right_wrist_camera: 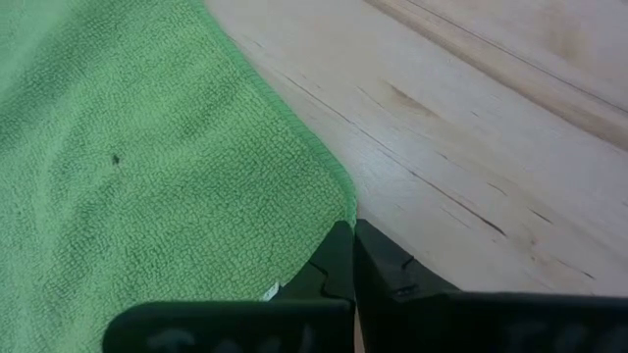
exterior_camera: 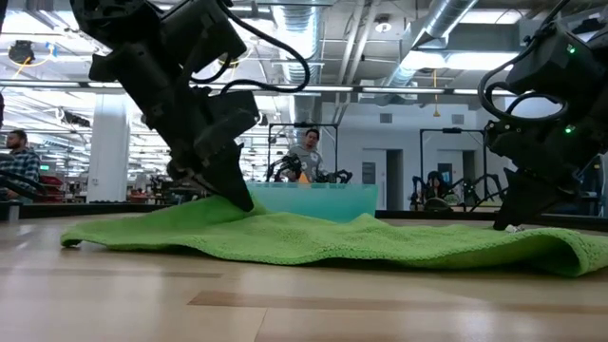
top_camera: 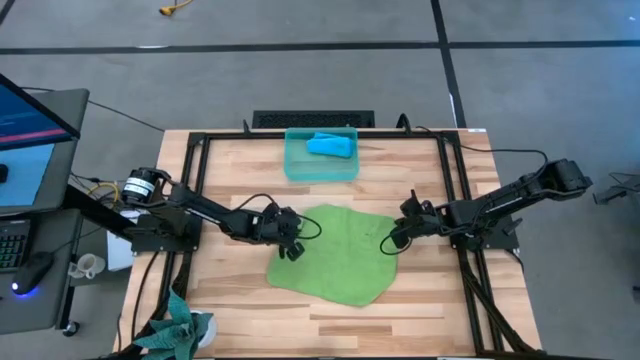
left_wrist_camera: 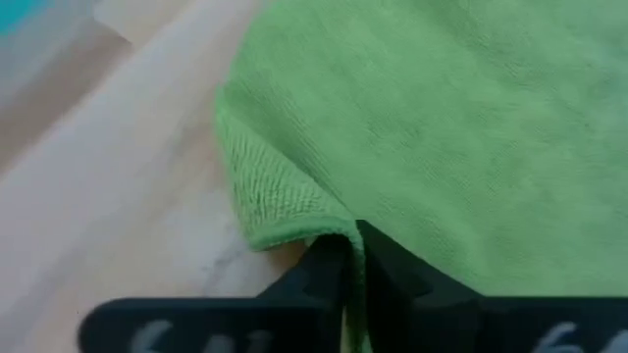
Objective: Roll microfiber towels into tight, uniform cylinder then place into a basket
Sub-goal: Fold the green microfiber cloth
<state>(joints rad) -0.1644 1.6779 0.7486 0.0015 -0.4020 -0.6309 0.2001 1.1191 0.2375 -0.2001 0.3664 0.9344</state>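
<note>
Both grippers, left [top_camera: 291,247] at nine o'clock, right [top_camera: 388,245] at three, pinch the green towel [top_camera: 335,255] edges, presumably to straighten it.

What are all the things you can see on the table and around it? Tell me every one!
green towel: one, lime green, spread flat mid-table
blue towel: one, sky blue, rolled, inside the basket
basket: one, see-through teal, far side of the table
table: one, pale wood, black frame
plant: one, teal-green leaves, near left corner
monitor: one, on a stand left of the table
people: a few, in the room behind
left gripper: one, dark, shut on the green towel's left edge
right gripper: one, dark, shut on the green towel's right edge
</note>
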